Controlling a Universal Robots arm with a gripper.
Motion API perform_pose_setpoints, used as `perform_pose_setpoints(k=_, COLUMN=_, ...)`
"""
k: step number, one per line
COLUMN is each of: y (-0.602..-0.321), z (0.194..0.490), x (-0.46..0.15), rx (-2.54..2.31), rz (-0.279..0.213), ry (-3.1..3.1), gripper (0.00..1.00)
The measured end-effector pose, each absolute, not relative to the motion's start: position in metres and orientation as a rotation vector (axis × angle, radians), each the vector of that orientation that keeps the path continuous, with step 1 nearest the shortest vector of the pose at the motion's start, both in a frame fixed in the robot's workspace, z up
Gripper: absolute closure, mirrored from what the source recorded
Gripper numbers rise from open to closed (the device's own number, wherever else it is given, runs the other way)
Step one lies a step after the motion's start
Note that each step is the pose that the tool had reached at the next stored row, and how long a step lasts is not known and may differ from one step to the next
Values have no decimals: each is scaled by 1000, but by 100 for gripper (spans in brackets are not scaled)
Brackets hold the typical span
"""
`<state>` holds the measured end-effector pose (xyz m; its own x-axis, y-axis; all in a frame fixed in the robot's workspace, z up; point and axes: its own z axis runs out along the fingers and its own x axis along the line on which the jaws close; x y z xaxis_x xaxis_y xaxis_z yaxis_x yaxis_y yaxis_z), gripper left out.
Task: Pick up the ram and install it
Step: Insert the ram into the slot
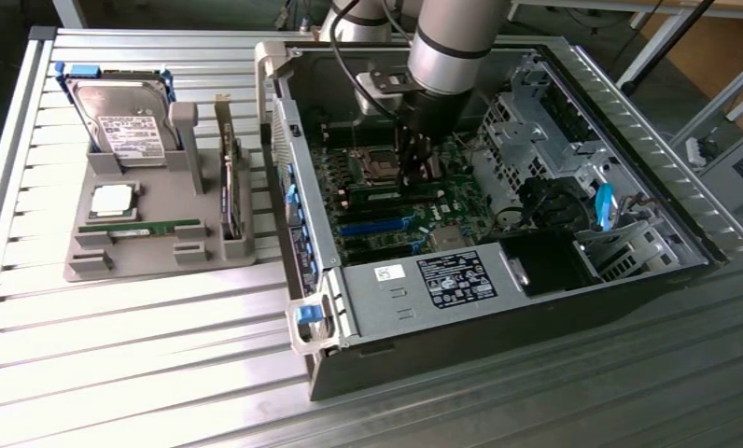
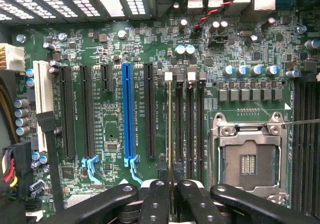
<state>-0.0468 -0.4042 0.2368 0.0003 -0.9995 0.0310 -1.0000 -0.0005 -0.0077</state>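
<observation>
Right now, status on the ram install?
Gripper shut on the ram, edge-on, down over the memory slots inside the open PC case. Another stick on the gray parts tray. Nothing seen blocking.

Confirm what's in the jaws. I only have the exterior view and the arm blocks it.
Observer: In the wrist view the ram sits edge-on in the gripper, whose jaws are shut on it.
Operator: Lined up with a slot?
Observer: Yes. It runs along the outermost memory slot, the one farthest from the processor socket. I can't tell whether it is seated.
Operator: Neighbouring slots occupied?
Observer: No. The three other memory slots, between the ram and the socket, are empty.
</observation>
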Motion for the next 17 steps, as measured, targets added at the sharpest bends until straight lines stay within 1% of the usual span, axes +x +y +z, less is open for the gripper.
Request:
perform_pose_setpoints(k=4, y=-400, z=237, x=-47, rx=2214, rz=43, ry=-2205, gripper=89)
perform_pose_setpoints(k=17, y=-402, z=237, x=-46, rx=2213, rz=43, ry=-2207, gripper=89)
